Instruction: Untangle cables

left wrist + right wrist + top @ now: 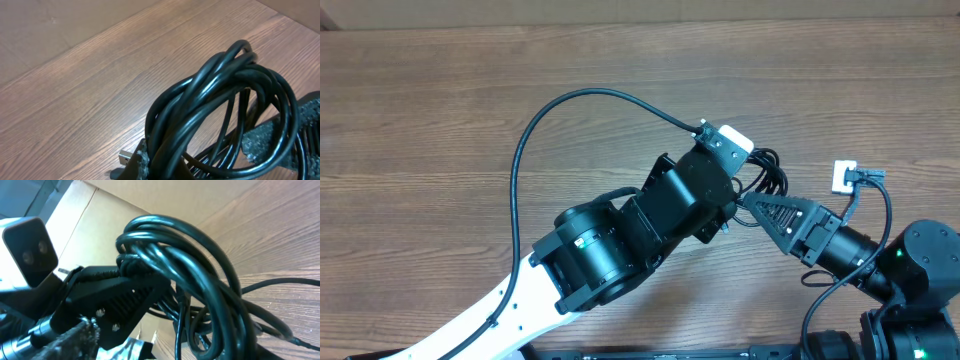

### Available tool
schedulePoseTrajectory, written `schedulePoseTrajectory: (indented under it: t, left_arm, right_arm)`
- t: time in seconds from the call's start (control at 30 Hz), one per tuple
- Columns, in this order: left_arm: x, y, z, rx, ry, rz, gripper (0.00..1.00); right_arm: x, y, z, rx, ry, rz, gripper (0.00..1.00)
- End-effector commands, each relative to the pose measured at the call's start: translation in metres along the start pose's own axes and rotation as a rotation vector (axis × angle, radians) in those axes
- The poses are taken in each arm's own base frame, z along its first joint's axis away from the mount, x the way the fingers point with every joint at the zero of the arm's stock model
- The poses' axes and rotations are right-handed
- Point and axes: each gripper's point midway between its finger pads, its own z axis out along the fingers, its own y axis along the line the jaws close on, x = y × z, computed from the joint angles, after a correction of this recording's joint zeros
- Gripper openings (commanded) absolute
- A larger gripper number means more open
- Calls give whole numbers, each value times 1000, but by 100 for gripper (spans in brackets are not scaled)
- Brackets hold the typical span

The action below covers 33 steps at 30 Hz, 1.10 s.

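Cables [220, 100] loop outward from the clamped left hand [205, 150].

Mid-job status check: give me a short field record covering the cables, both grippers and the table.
cables: one knotted black bundle of loops, still tangled
left gripper: shut on the cables, holding the bundle
right gripper: tips at the bundle on its right side; open, closing
plug end: pokes out low on the bundle, left wrist view
table: wood grain
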Motion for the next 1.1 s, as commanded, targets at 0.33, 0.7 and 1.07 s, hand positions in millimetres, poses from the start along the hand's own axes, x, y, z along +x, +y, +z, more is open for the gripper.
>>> schedulePoseTrajectory:
  t: [0.33, 0.7, 1.07]
  left_arm:
    - [-1, -14, 2, 79, 11, -71, 4]
    - [-6, -9, 2, 49, -10, -87, 4]
    - [-21, 69, -13, -409, -123, -85, 4]
  right_arm:
    - [-10, 10, -2, -17, -53, -24, 53]
    - [-9, 10, -2, -19, -48, -24, 4]
    - [13, 20, -3, -86, 75, -84, 4]
